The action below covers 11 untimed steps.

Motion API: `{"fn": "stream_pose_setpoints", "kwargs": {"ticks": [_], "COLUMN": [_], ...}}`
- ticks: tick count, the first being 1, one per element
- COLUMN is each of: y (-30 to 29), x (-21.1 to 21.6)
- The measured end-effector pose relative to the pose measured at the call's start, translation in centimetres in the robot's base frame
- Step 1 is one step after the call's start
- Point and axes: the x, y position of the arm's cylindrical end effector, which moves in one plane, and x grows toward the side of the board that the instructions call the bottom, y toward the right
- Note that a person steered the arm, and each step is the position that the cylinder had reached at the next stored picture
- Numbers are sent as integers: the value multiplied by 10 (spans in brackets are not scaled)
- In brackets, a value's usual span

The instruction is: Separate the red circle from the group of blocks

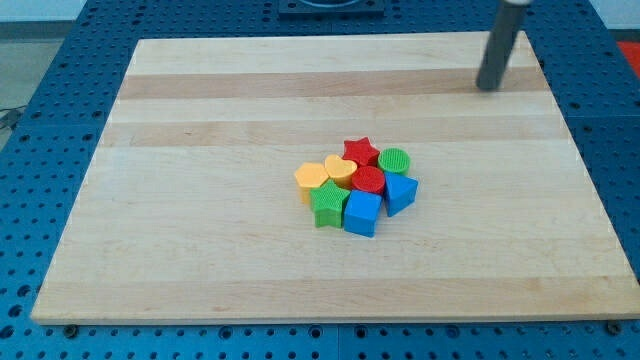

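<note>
The red circle (pixel 369 180) sits in the middle of a tight group of blocks near the board's centre. Around it are a red star (pixel 361 152) above, a green circle (pixel 394 160) to its upper right, a blue block (pixel 400 191) to its right, a blue cube (pixel 362 213) below, a green star (pixel 329 204) to its lower left, a yellow heart (pixel 340 168) and a yellow hexagon (pixel 312 180) to its left. My tip (pixel 488 87) is far off at the view's top right, well away from all the blocks.
The wooden board (pixel 200 120) lies on a blue perforated table (pixel 40 100). The board's edges run close to the view's sides and bottom.
</note>
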Motion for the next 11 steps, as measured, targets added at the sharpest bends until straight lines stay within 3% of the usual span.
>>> {"fn": "stream_pose_setpoints", "kwargs": {"ticks": [1,2,5,8,9,11], "y": [-7,-74,-163,-243,-251,-206], "x": [113,162,156,100,76,72]}}
